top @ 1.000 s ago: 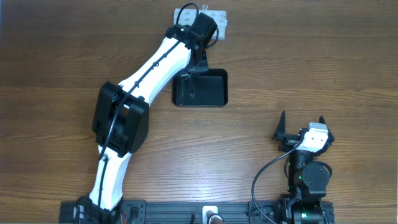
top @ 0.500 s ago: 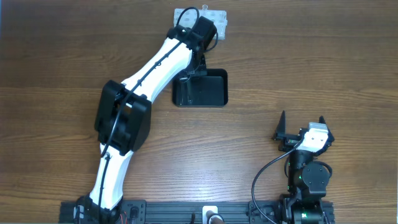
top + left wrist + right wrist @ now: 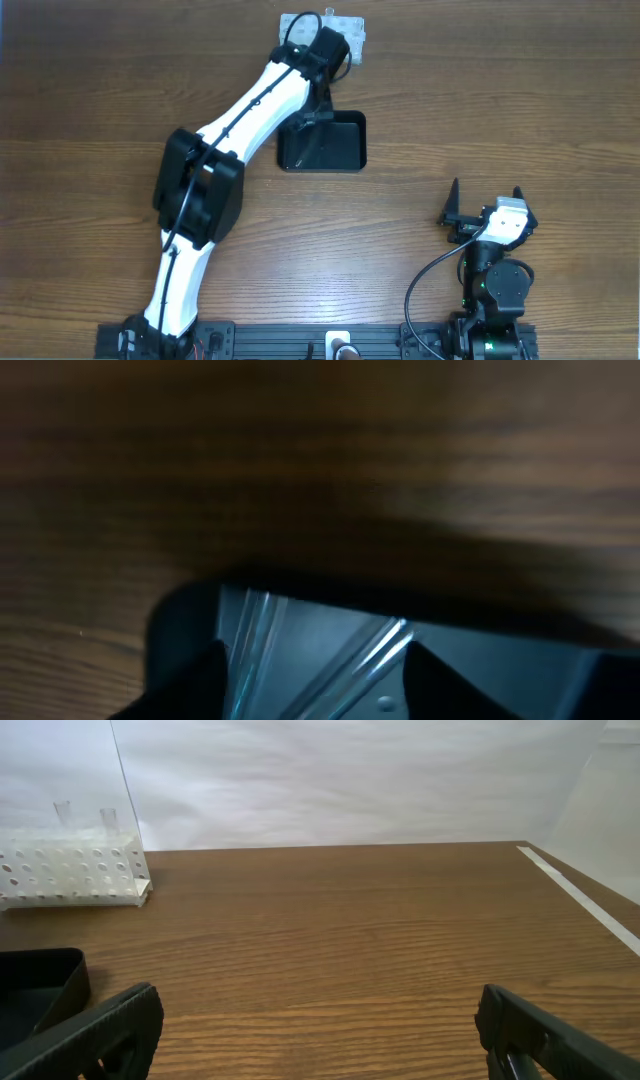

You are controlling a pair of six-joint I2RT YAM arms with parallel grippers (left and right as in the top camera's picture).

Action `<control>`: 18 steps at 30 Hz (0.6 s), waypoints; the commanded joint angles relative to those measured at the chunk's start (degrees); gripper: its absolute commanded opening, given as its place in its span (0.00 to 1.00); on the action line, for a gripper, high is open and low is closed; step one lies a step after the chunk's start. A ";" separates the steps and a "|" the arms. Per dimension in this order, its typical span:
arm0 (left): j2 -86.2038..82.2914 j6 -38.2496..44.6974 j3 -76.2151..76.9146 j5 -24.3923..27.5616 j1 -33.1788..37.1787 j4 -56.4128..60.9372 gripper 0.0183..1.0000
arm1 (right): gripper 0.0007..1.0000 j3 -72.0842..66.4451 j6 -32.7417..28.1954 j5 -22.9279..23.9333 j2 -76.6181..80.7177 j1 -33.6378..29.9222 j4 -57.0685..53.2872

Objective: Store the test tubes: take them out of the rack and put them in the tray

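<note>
Since the left gripper [image 3: 312, 685] hangs open low over the tray [image 3: 358, 150], w/ test tubes [image 3: 385, 648] lying inside, I'd lift straight up before crossing to the rack [image 3: 70, 870], where two upright tubes [image 3: 108, 820] stand. Right gripper [image 3: 318, 1010] open, parked.

Test tubes [image 3: 252, 645], rack [image 3: 70, 875], tray [image 3: 342, 150]
You see clear tubes lying in the black tray, two more upright in the white rack.

Left arm [image 3: 255, 100] white shell, black joints, cable; right arm [image 3: 495, 280] black.
</note>
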 commanded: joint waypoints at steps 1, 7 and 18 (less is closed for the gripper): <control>-14.29 -0.15 0.28 -11.85 -1.07 5.44 0.95 | 0.99 -0.52 0.35 -0.13 -0.42 0.24 0.02; -24.22 13.99 0.28 -17.97 0.85 15.06 1.00 | 0.99 -0.52 0.37 -0.13 -0.42 0.24 0.02; -36.72 32.92 -14.38 -4.81 13.27 37.94 1.00 | 0.99 -0.52 0.35 -0.13 -0.42 0.24 0.02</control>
